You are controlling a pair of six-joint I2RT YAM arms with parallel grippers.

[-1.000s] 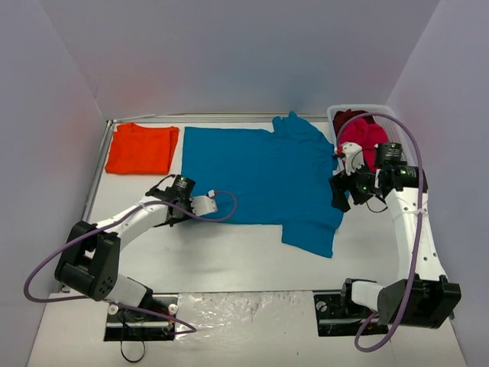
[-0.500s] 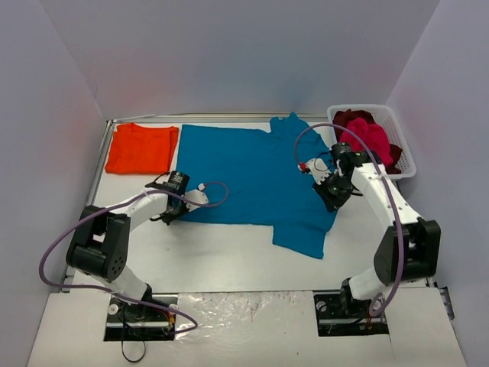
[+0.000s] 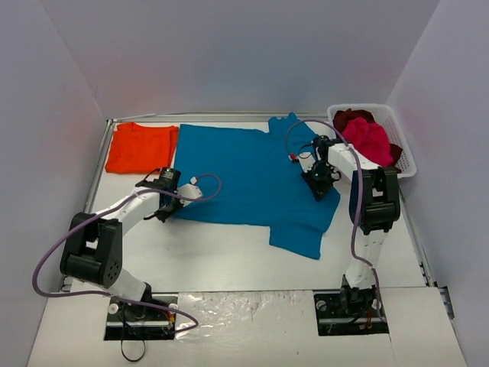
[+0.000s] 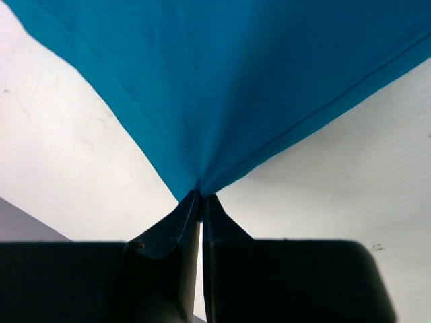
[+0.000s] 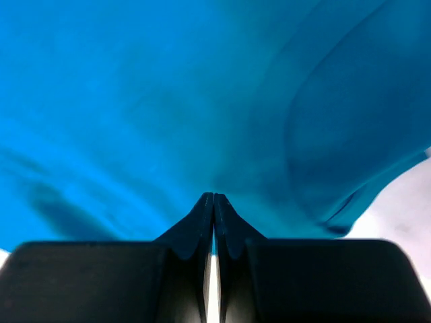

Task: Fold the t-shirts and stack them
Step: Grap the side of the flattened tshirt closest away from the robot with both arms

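Note:
A teal-blue t-shirt [image 3: 252, 180] lies spread flat across the middle of the table. My left gripper [image 4: 201, 196] is shut on its near left hem corner, seen in the top view at the left gripper [image 3: 168, 209]. My right gripper [image 3: 317, 184] is down on the shirt's right side near the sleeve. Its jaws [image 5: 214, 196] are shut, pinching teal cloth. A folded orange t-shirt [image 3: 141, 147] lies at the far left. A magenta-pink t-shirt [image 3: 367, 140] and a dark red t-shirt [image 3: 350, 117] are bunched in the basket.
The white slotted basket [image 3: 405, 157] stands at the far right corner. A metal rail [image 3: 95, 180] runs along the table's left edge. Bare white table [image 3: 229, 256] lies between the shirt and the arm bases.
My right arm swung left from beside the basket onto the shirt's right side, and its jaws closed on the cloth. The left gripper drew slightly left with the hem corner.

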